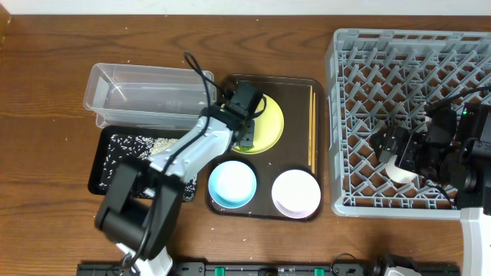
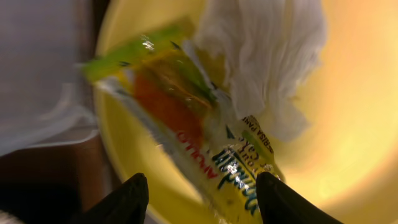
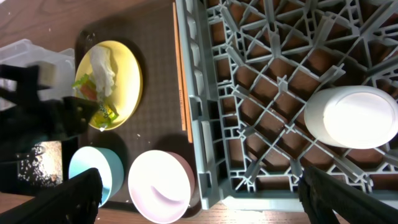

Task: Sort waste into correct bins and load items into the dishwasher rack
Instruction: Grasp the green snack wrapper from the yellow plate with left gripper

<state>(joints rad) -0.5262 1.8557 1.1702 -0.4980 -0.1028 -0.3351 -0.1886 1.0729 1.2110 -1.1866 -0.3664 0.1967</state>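
Hovering over the yellow plate, the left jaws stand released astride the snack wrapper, with the tissue against it. Waste sorting is in hand. Next they should clench on the wrapper and carry it left to the clear tub. The right jaws hover released above the dishwasher rack, near the white cup.

Ref = serving tray: dark brown, matt, fine-textured.

On it:
- plate: smooth, soft sheen
- wrapper: glossy crinkled film
- tissue: soft creased paper
- chopsticks: bare wood

Right of it, rack: matt grey plastic. Left of it, tub: clear plastic.
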